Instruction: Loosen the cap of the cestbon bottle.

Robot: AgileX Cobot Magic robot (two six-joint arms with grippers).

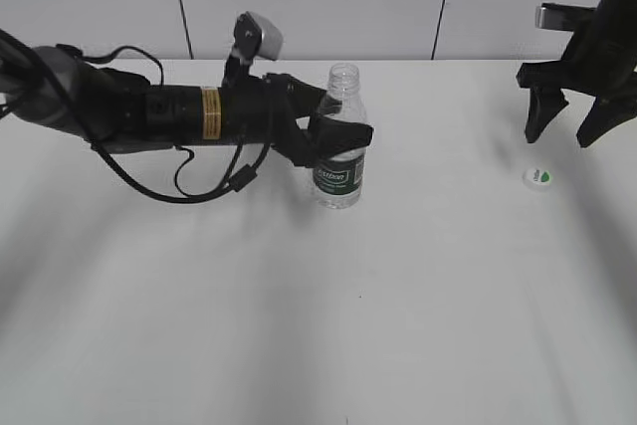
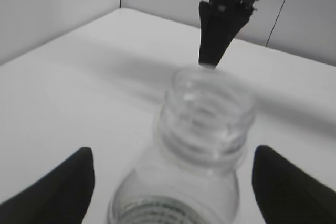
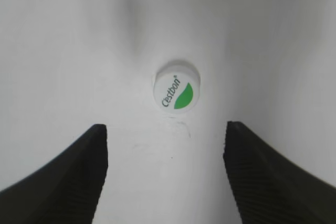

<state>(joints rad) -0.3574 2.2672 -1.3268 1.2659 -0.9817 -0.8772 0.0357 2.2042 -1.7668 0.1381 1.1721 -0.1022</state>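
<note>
Exterior: my left gripper (image 1: 333, 136) is open around the bottle (image 1: 340, 161), mouth bare; the cap (image 1: 537, 177) lies on the table (image 1: 418, 296), far right of it. Left wrist: I'd draw the open fingers back. Right wrist: right gripper (image 3: 165, 174) gapes empty above the cap (image 3: 176, 92); I'd lift clear.

The cestbon bottle (image 1: 340, 146) is showing clear, glossy ribbed plastic with a dark green label band. The cap (image 3: 177, 92) is looking like smooth white plastic. The table (image 1: 318, 325) is appearing matt white; the right claw (image 3: 167, 177) fingers (image 3: 262, 177) are showing black, finely ridged pads.
</note>
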